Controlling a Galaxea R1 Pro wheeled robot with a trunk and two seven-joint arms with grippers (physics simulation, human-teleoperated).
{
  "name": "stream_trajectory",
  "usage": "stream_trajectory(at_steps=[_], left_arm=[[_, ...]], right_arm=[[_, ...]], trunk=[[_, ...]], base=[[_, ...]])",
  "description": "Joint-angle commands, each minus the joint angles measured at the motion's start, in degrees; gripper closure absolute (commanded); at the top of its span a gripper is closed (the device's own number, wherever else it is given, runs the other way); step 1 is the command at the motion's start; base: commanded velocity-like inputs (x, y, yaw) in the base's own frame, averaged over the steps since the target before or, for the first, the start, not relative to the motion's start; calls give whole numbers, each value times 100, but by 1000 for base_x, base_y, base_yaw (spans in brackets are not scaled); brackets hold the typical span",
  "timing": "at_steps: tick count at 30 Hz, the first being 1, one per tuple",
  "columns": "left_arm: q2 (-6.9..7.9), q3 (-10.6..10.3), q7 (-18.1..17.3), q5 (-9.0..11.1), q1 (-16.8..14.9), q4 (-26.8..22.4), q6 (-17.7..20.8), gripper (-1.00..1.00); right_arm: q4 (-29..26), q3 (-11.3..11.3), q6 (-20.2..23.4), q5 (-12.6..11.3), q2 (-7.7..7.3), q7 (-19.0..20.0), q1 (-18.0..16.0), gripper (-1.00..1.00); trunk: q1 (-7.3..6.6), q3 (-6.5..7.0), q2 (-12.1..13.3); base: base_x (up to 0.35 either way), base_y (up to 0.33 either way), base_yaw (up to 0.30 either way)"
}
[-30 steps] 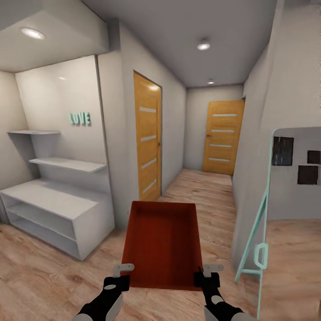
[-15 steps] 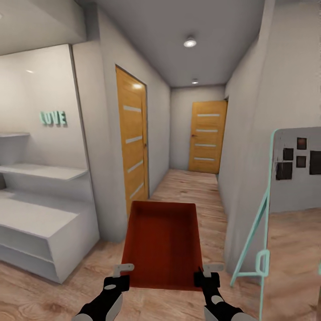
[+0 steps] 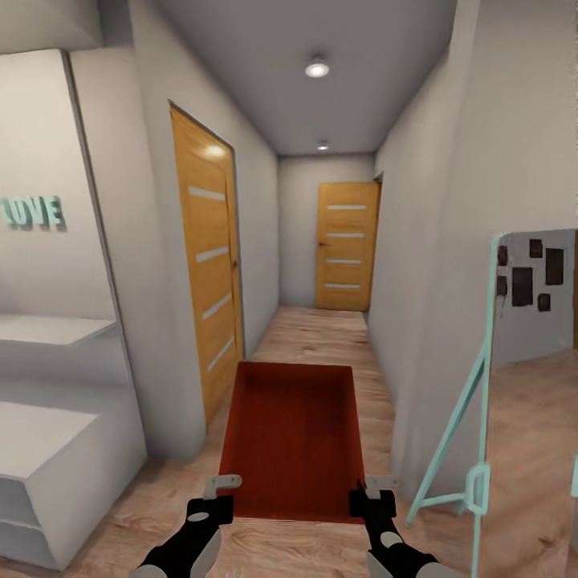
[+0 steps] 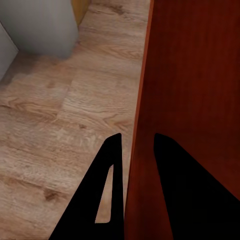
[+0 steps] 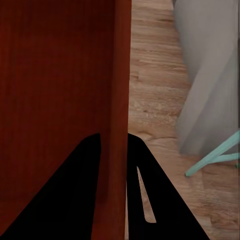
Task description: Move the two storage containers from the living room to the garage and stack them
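One orange-red open-top storage container (image 3: 293,437) hangs in front of me, held level between both arms above the light wood-plank floor. My left gripper (image 3: 215,499) is shut on its left wall near the near corner, and my right gripper (image 3: 374,498) is shut on its right wall. In the left wrist view, the left gripper (image 4: 136,142) straddles the container (image 4: 195,100) wall, one finger inside and one outside. The right wrist view shows the right gripper (image 5: 114,140) clamping the container (image 5: 55,75) wall the same way.
A narrow hallway runs ahead, with an orange door (image 3: 205,265) on its left wall and another orange door (image 3: 345,245) at the far end. A white shelf unit (image 3: 48,433) stands at left. A teal-framed standing mirror (image 3: 482,377) leans by the right wall corner (image 3: 417,321).
The whole view has shifted: the shelf unit slid off to the left and the hallway came nearer, so the camera moved. The container stays held the same way in both grippers.
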Motion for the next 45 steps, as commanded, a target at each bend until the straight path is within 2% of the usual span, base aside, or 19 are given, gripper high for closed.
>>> stream_trajectory(at_steps=[1, 20, 45], left_arm=[[0, -97, 26, 144, 2, 15, 33, 100], [0, -97, 26, 144, 2, 15, 33, 100], [2, -97, 26, 144, 2, 15, 39, 100]], right_arm=[[-245, 44, -24, 8, 2, -43, -9, 100], [-245, 44, -24, 6, 2, -43, -9, 100], [-245, 45, -24, 17, 2, -43, -9, 100]], trunk=[[4, -9, -6], [4, -9, -6], [4, -9, -6]], base=[[315, 158, -242], [315, 123, -237], [316, 109, -6]])
